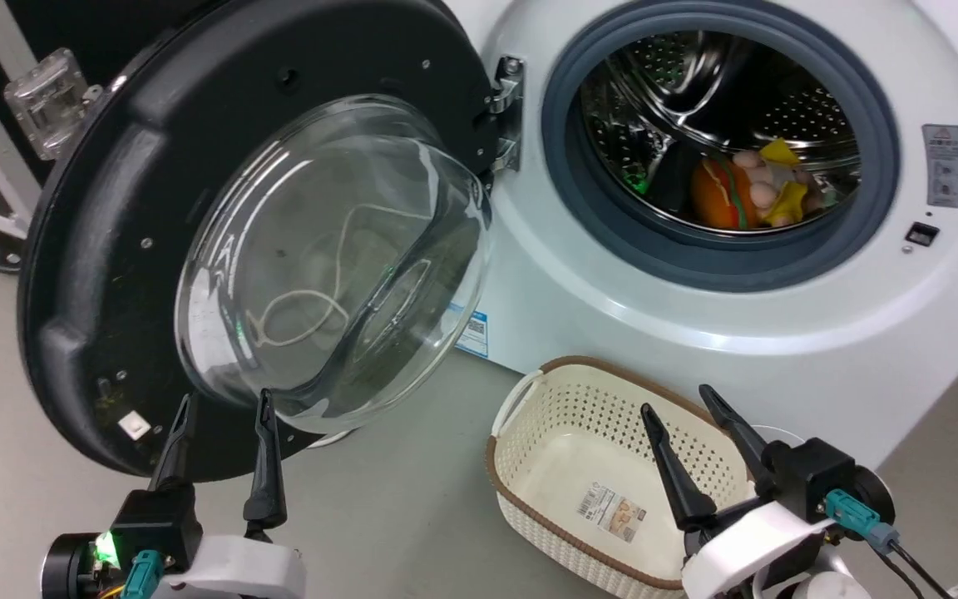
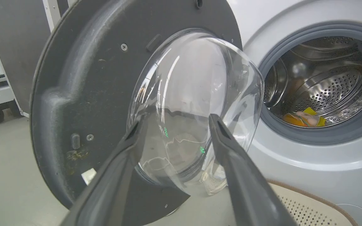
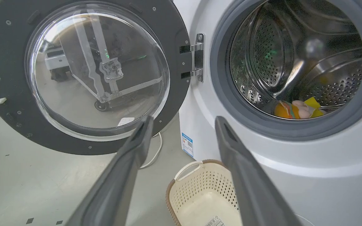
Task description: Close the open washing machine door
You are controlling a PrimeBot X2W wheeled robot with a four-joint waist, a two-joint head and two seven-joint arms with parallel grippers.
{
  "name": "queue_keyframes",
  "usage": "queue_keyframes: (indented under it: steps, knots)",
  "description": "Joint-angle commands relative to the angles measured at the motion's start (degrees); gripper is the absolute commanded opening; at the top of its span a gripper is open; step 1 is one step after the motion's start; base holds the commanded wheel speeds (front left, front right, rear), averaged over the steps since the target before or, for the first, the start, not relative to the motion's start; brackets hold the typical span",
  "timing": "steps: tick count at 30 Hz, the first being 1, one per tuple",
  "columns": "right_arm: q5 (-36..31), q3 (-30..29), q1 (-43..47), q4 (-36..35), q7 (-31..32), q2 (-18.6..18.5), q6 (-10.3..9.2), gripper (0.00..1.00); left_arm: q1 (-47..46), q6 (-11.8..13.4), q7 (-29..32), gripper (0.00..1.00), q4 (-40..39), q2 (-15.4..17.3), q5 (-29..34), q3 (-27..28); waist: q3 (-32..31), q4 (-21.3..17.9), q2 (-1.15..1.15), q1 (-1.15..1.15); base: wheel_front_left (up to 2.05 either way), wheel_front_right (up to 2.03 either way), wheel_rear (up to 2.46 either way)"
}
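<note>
Left hand [image 1: 226,396] before door [image 1: 96,249], grey floor [image 1: 396,516].

Washing machine door [image 1: 96,241] swung wide open, black-rimmed, white washing machine [image 1: 695,333] drum exposed

The large round washing machine door [image 3: 97,70], a glossy black rim around clear glass, stands wide open on its metal hinge [image 3: 197,56] beside the big white washing machine [image 3: 309,185]. Orange and yellow soft items [image 3: 297,108] lie in the perforated steel drum [image 3: 272,56]. Between the spread dark fingers of the right gripper [image 3: 184,121] sits a cream perforated basket [image 3: 196,194].
</note>
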Motion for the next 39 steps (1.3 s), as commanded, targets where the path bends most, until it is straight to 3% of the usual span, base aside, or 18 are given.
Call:
queue_keyframes:
  steps: [1,4,5,6,7,11,16,22,27,30,31,32,33,34,35,37,39]
  knots:
    - [0.63,0.40,-1.07,0.39,-0.58,0.20,0.03,1.00,0.80,-0.17,-0.60,1.00,-0.37,-0.01,-0.03,0.05,0.13,0.54,0.00,0.00,0.00,0.00,0.00]
    - [0.88,0.68,-1.29,0.54,-0.94,0.21,0.03,1.00,0.85,-0.32,-0.96,1.00,-0.13,-0.01,-0.18,-0.01,0.48,1.48,0.00,0.00,0.00,0.00,0.00]
    - [0.95,0.76,-1.33,0.58,-1.06,0.21,0.03,1.00,0.80,-0.42,-1.08,0.47,-0.07,-0.01,-0.20,-0.05,0.61,1.81,0.00,0.00,0.00,0.00,0.00]
    - [1.03,0.81,-1.35,0.61,-1.18,0.21,0.03,1.00,0.66,-0.57,-1.20,0.14,-0.32,-0.01,-0.31,-0.12,0.76,2.15,0.00,0.00,0.00,0.00,0.00]
    - [1.09,0.83,-1.33,0.65,-1.30,0.22,0.03,1.00,0.44,-0.60,-1.32,0.00,-0.99,-0.01,-0.85,-0.07,0.91,2.50,0.00,0.00,0.00,0.00,0.00]
    - [1.14,0.66,-0.90,0.80,-1.78,0.22,0.04,1.00,-0.38,-1.10,-1.80,0.00,-4.61,-0.01,-2.78,1.52,1.47,3.85,0.00,0.00,0.00,0.00,0.00]
    - [0.90,-0.31,0.19,0.85,-2.38,0.24,0.04,1.00,-3.24,-3.86,-2.40,0.00,-8.89,0.36,-5.00,6.33,1.95,5.33,0.00,0.00,0.00,0.00,0.00]
    - [-0.13,-1.39,0.81,-0.02,-3.09,0.25,0.04,1.00,-11.04,-6.04,-3.11,0.00,-9.42,6.01,-7.77,11.14,3.58,6.86,0.00,0.00,0.00,0.00,0.00]
    - [-0.74,-0.98,0.08,-0.32,-3.69,0.26,0.04,1.00,-19.12,-6.69,-3.15,0.00,-1.77,11.87,-17.89,16.52,6.05,5.85,0.00,0.00,0.00,0.00,0.00]
    - [-1.12,-0.19,-0.88,0.12,-4.05,0.20,0.04,1.00,-24.56,-6.90,2.21,0.00,6.55,15.29,-27.38,19.68,7.47,4.87,0.00,0.00,0.00,0.00,0.00]
    - [-1.12,-0.19,-0.88,0.12,-4.05,0.20,0.04,1.00,-24.56,-6.90,2.21,0.00,6.55,15.29,-27.38,19.68,7.47,4.87,0.00,0.00,0.00,0.00,0.00]
    - [-1.15,0.20,-1.43,0.37,-4.29,0.05,0.04,1.00,-27.96,-7.03,6.82,0.00,11.97,17.17,-33.65,21.30,8.32,4.40,0.00,0.00,0.00,0.00,0.00]
    - [-1.15,0.20,-1.43,0.37,-4.29,0.05,0.04,1.00,-27.96,-7.03,6.82,0.00,11.97,17.17,-33.65,21.30,8.32,4.40,0.00,0.00,0.00,0.00,0.00]
    - [-1.07,0.48,-1.84,0.60,-4.53,0.00,0.04,1.00,-30.66,-7.16,12.56,0.00,18.03,18.46,-39.73,22.85,8.94,4.07,0.00,0.00,0.00,0.00,0.00]
    - [-1.07,0.48,-1.84,0.60,-4.53,0.00,0.04,1.00,-30.66,-7.16,12.56,0.00,18.03,18.46,-39.73,22.85,8.94,4.07,0.00,0.00,0.00,0.00,0.00]
    - [-0.86,1.25,-2.24,1.05,-4.83,-0.07,0.05,1.00,-33.55,-7.06,21.70,0.00,25.86,19.10,-48.80,25.26,9.45,3.52,0.00,0.00,0.00,0.00,0.00]
    - [-0.81,1.45,-2.27,1.15,-4.83,-0.09,0.05,1.00,-34.24,-6.68,24.53,0.00,27.81,18.85,-51.85,26.41,9.50,3.20,0.00,0.00,0.00,0.00,0.00]
